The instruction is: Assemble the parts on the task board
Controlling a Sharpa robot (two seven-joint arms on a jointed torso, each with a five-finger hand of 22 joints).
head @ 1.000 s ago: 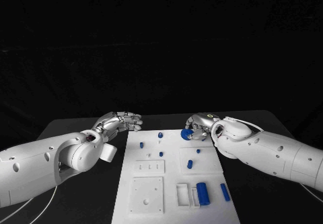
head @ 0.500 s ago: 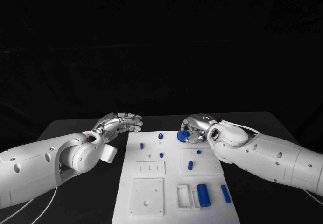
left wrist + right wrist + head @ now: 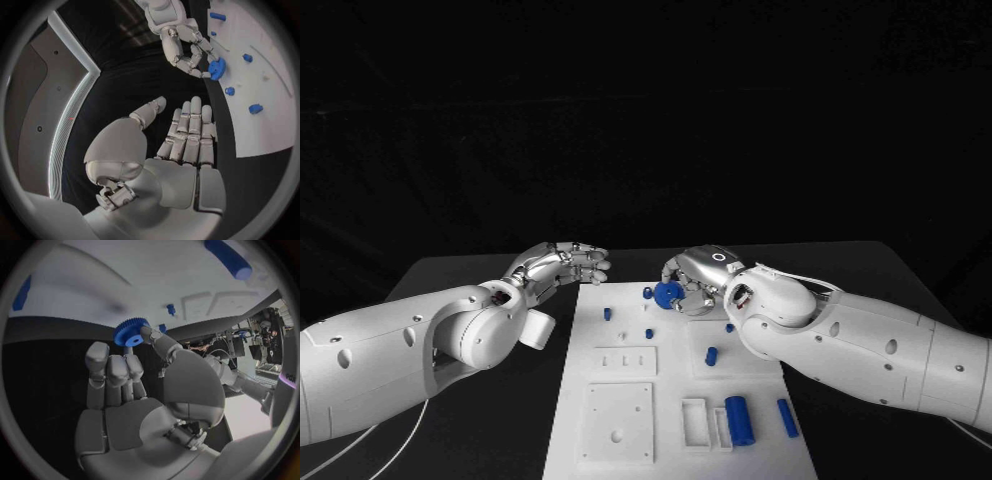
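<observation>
A white task board (image 3: 620,420) lies in the middle of a black table (image 3: 459,272), with small blue parts scattered on it. The robot's right hand (image 3: 692,278) hovers over the board's far end, pinching a blue toothed gear (image 3: 668,293) between thumb and a finger. The left hand (image 3: 563,266) hovers just beside the board's far left corner, holding nothing, its fingers straight and close together. A large blue cylinder (image 3: 738,418) lies near the board's near right edge.
</observation>
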